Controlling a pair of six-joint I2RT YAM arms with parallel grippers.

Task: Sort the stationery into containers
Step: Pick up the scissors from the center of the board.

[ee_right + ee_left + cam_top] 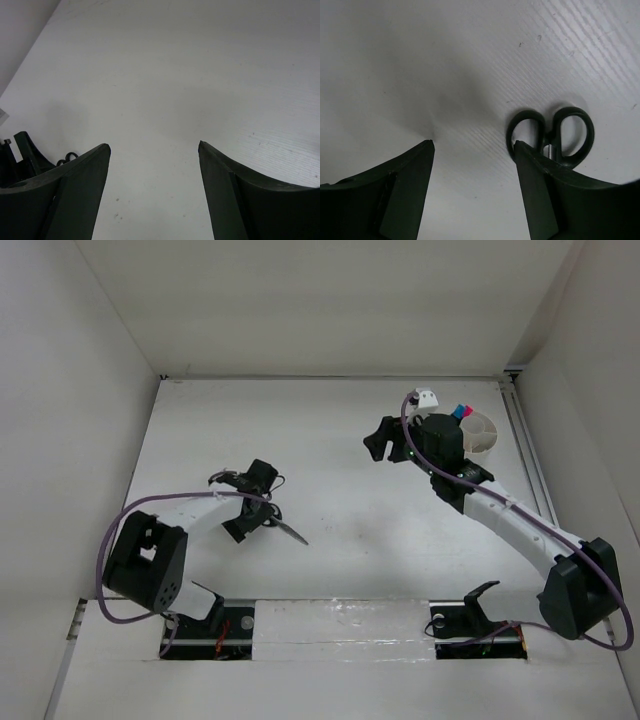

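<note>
The black-handled scissors (288, 528) lie on the white table left of centre, blades pointing down-right. In the left wrist view their handle loops (551, 133) lie just outside my right finger. My left gripper (254, 521) (474, 145) is open over them with only bare table between its fingers. My right gripper (376, 440) (154, 146) is open and empty above bare table at the back right. The white bowl (484, 436) sits behind the right wrist, with the pink-capped (458, 411) and blue-capped (466, 410) markers sticking out of it. The pens and the eraser are out of view.
The small white object (422, 397) at the back next to the bowl is part of my right wrist. White walls close the table on the left, back and right. The left arm (20, 155) shows at the lower left of the right wrist view.
</note>
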